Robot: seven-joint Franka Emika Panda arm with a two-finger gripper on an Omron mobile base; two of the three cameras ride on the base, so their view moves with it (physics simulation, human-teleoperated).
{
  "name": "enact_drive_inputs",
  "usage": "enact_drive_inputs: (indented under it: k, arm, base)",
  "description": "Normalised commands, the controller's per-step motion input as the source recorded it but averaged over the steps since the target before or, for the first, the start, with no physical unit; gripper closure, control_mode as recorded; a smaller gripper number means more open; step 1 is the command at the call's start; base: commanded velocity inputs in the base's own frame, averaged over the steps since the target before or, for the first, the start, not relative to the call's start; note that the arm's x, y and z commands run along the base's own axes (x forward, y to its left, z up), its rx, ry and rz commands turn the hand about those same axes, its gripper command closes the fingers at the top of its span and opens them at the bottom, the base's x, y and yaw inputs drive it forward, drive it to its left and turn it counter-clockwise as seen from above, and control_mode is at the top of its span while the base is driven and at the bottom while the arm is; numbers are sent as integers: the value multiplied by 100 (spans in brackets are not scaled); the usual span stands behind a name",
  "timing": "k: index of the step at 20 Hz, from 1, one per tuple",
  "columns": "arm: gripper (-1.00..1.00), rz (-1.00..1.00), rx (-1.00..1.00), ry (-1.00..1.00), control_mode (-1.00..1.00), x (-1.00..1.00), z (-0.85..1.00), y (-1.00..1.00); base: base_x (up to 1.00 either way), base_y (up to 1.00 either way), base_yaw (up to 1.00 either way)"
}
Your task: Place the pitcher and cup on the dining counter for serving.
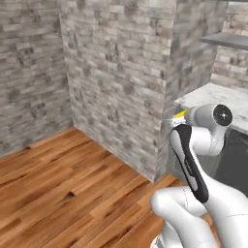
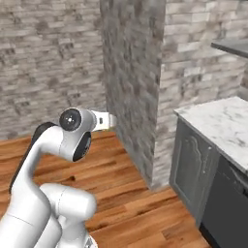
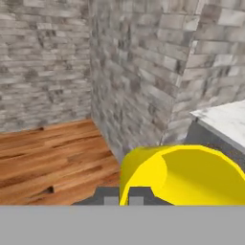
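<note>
One small bright yellow cup is held in the closed gripper, raised above a wooden plank floor beside a grey brick wall. A white marble-topped surface on grey cabinets is seen to the right. From the left base view, a yellow sliver is glimpsed beyond the bent white arm.

Glossy white arm with black joint trim.

A marble counter tops grey cabinets on wooden floor.
</note>
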Motion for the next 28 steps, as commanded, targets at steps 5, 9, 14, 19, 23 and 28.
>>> enact_drive_inputs:
  k: [5,9,14,19,23,28]
  arm:
    - [100,0,0,0,100,0,0,0]
    - [100,0,0,0,100,0,0,0]
    - [100,0,0,0,100,0,0,0]
    - [100,0,0,0,100,0,0,0]
    - [100,0,0,0,100,0,0,0]
    - [100,0,0,0,100,0,0,0]
  base:
    - [-79,-8,92]
    - [-41,1,100]
    - [-20,4,100]
    - [3,-12,95]
    - [23,-67,63]
    - [26,-86,47]
